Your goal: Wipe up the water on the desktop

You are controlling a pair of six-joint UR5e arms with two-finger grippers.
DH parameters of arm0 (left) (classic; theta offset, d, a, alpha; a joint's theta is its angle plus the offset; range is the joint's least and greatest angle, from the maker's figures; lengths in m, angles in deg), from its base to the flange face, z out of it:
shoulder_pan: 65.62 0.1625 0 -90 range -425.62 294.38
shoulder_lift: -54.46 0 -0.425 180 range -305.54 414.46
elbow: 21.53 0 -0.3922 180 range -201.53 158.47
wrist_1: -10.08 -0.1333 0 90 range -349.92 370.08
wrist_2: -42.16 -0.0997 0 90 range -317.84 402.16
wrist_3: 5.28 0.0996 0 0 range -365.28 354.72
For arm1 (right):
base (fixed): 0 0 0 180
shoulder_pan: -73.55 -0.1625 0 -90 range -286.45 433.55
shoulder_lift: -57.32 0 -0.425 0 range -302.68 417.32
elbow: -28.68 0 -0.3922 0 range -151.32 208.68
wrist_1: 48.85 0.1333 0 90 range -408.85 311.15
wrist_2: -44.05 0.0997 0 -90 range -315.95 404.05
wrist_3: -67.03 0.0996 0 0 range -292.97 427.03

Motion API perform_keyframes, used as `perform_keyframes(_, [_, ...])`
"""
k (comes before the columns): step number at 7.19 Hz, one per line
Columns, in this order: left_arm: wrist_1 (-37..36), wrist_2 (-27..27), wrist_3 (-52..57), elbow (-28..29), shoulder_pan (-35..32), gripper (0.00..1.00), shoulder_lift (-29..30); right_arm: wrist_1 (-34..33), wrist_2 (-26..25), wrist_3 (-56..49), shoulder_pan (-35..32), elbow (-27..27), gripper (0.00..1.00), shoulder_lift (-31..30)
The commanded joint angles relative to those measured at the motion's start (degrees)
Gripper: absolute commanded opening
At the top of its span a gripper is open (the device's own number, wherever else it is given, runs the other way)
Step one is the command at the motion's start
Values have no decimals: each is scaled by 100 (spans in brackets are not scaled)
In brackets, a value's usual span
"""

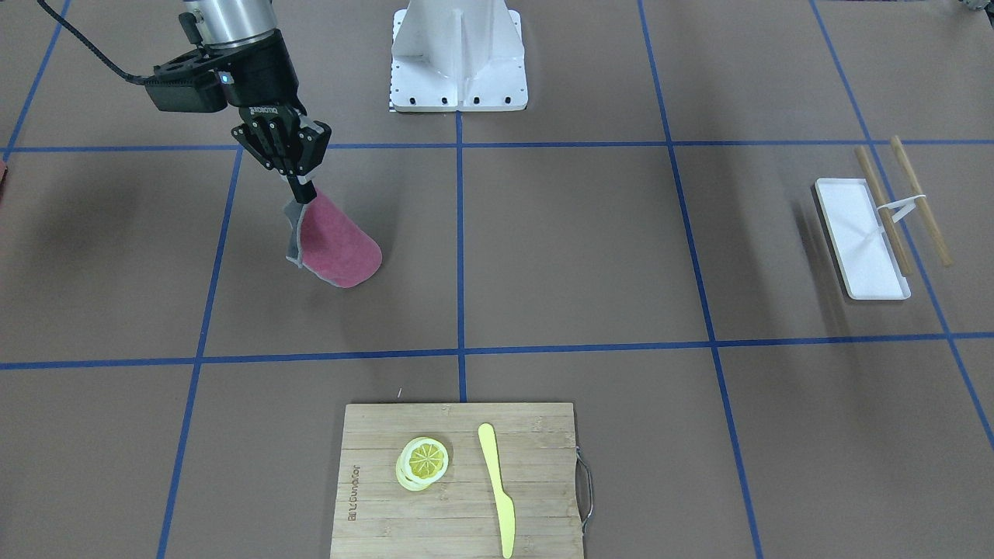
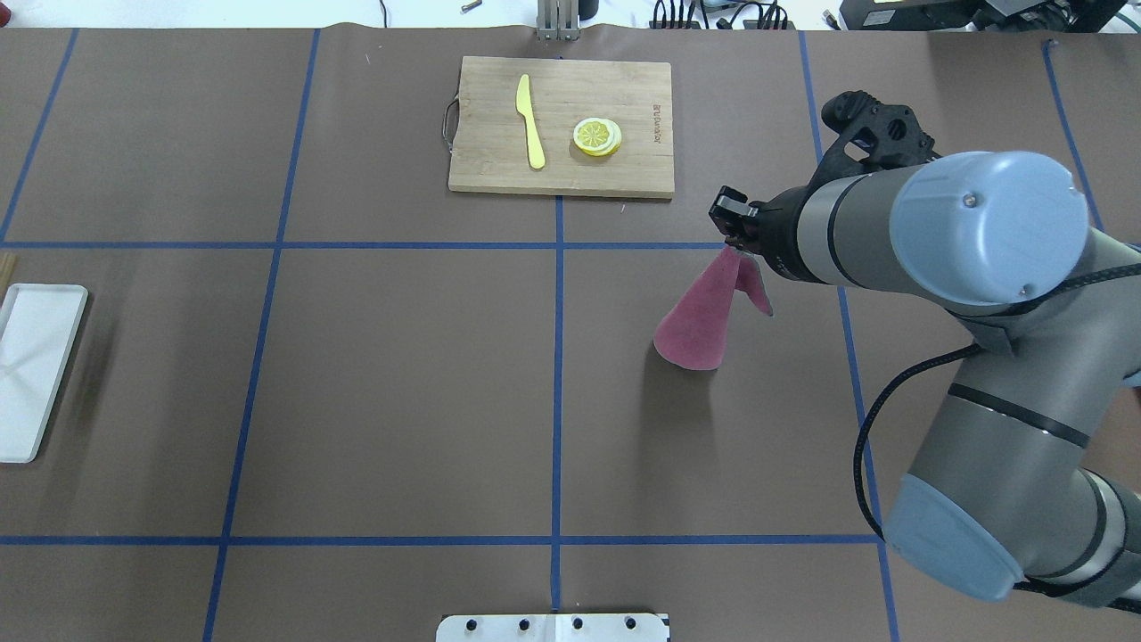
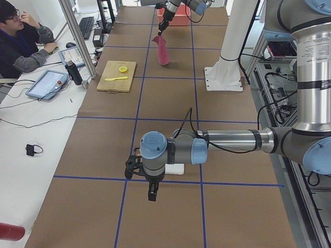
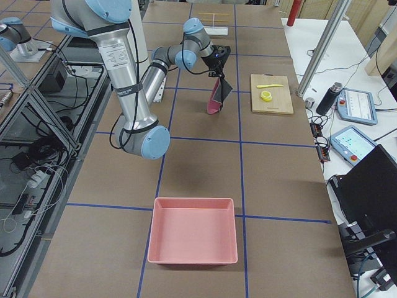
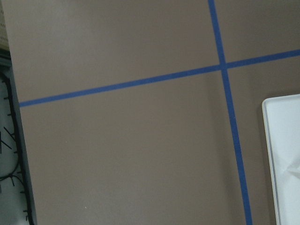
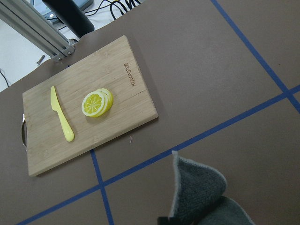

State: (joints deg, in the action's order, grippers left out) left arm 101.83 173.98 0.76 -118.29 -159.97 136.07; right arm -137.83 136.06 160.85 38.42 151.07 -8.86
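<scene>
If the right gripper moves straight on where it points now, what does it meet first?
Probably bare desktop: the right gripper points down, shut on the pink cloth, whose hanging end would touch first. Height is unclear.

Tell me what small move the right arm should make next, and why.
Probably lower the right gripper so the pink cloth settles flat on the desktop: it hangs pinched by one corner, with at most its bottom edge touching. No water shows in these views.

Desktop (image 1: 590,256): matte brown, flat, gridded by blue tape lines (image 1: 460,248).
Cutting board (image 1: 543,497): edge opposite the robot, centre.
White tray (image 1: 850,225): robot's left end.
Pink bin (image 4: 193,257): right end.
Mounting base (image 1: 458,97): robot side, centre.
</scene>
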Motion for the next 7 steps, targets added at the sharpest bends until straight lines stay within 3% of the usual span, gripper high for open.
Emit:
perform_keyframes(1, [212,125,-279,0,5,99,-48,-137,63,-75,-3,-869,0,559])
perform_keyframes(3, [220,134,-270,0,5,99,-57,-84,19,-40,84,-1643,0,762])
perform_keyframes(4, [220,134,-270,-9,5,99,-57,-76,-77,117,276,-2074,0,1199])
perform_keyframes(6, [220,134,-270,-9,14,99,-48,-75,-393,538,803,-2219,0,1405])
perform_keyframes(7, [220,142,-270,-18,14,99,-48,-75,-760,975,1101,-2610,0,1797])
